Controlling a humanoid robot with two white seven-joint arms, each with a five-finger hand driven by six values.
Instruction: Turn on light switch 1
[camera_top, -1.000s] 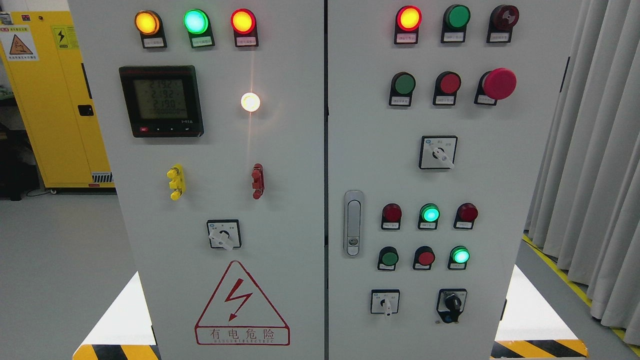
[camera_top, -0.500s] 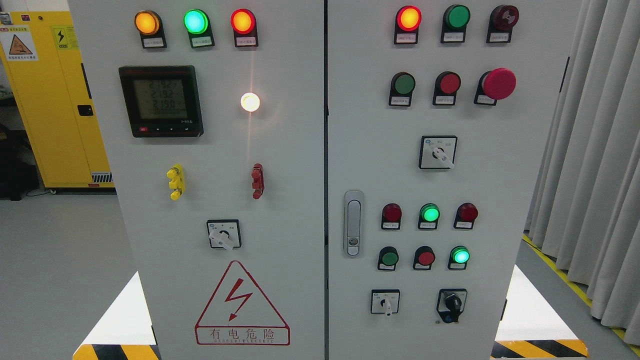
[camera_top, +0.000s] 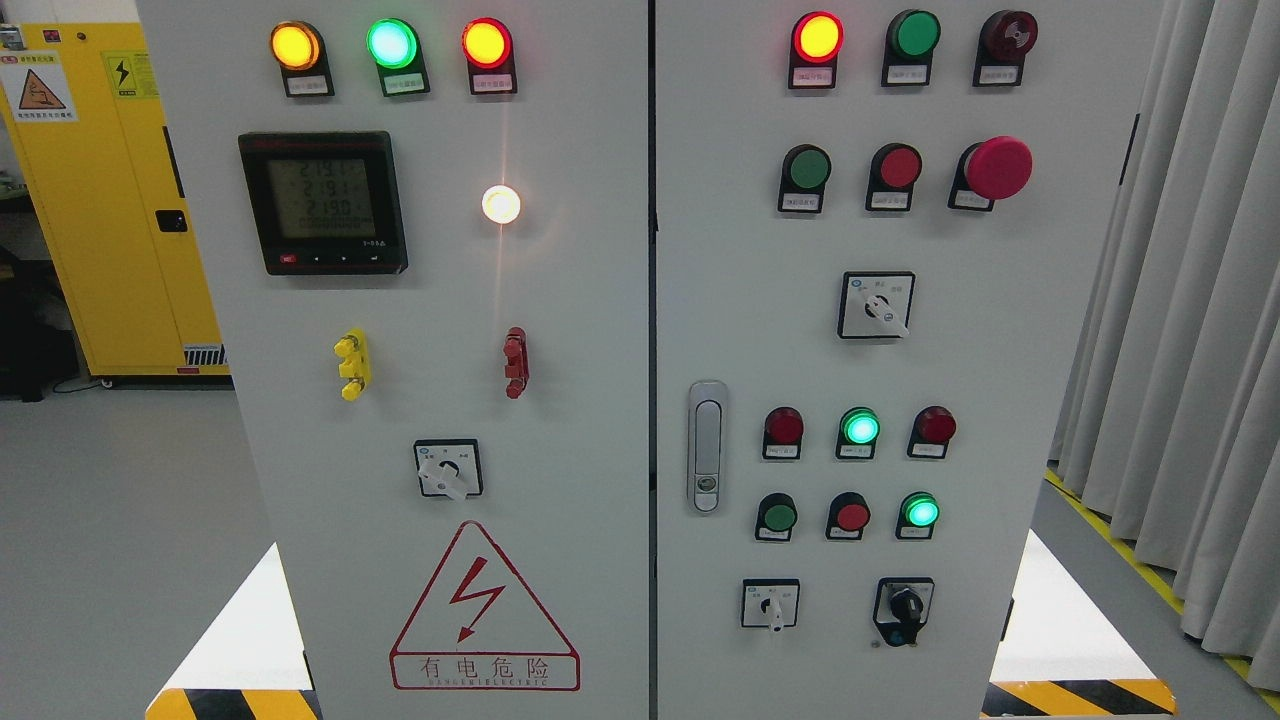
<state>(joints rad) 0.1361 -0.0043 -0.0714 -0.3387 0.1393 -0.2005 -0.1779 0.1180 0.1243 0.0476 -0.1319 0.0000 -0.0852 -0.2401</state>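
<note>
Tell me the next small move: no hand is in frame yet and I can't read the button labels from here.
Probably raise one arm into view toward the right door's pushbuttons, without pressing yet. Neither hand shows in the head view, and the small label under the unlit green pushbutton is too small to read, so which control is light switch 1 cannot be told. Avoid the red mushroom button.
</note>
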